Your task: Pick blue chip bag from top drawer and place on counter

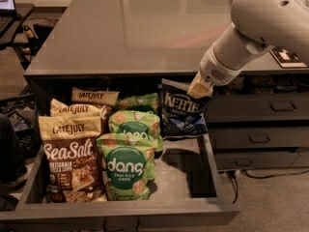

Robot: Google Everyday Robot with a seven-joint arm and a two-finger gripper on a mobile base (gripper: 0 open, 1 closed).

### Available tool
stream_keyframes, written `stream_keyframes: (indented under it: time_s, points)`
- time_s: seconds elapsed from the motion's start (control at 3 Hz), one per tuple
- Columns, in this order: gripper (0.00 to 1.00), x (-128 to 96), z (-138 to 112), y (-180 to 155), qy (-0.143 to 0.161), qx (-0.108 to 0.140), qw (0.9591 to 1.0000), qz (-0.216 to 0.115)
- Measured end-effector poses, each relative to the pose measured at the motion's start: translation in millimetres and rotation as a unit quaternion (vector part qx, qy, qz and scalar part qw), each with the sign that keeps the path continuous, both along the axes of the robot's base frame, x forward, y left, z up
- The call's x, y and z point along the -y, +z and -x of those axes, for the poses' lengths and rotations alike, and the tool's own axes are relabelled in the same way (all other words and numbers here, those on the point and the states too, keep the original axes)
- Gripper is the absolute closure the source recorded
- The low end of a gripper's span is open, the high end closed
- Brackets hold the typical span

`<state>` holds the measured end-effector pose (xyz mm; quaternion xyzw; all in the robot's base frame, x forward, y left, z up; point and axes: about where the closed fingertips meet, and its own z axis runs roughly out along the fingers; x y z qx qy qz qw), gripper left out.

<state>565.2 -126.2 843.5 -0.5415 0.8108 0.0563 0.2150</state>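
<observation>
The blue chip bag [182, 111], navy with white "KETTLE" lettering, hangs upright over the back right of the open top drawer [120, 215]. My gripper [199, 89] is shut on the bag's top right corner and holds it up just below the edge of the counter [145, 28]. The white arm reaches down to it from the upper right. The bag's lower edge is near the drawer's right wall; I cannot tell whether it touches. A second Kettle bag does not show apart from it.
Green "dang" bags [126, 170], Late July bags [75, 111] and a brown Sea Salt bag [70, 166] fill the drawer's left and middle. Narrower drawers with handles [260, 138] stand to the right. A black-and-white marker [286, 56] lies on the counter's right.
</observation>
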Motion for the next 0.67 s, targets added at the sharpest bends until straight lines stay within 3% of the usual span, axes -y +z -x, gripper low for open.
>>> stream_keyframes:
  time_s: [0.33, 0.67]
  points:
    - [1.00, 0.0, 0.0, 0.0, 0.000, 0.000, 1.0000, 0.000]
    - [1.00, -3.2, -5.1, 27.8, 0.005, 0.021, 0.9998, 0.004]
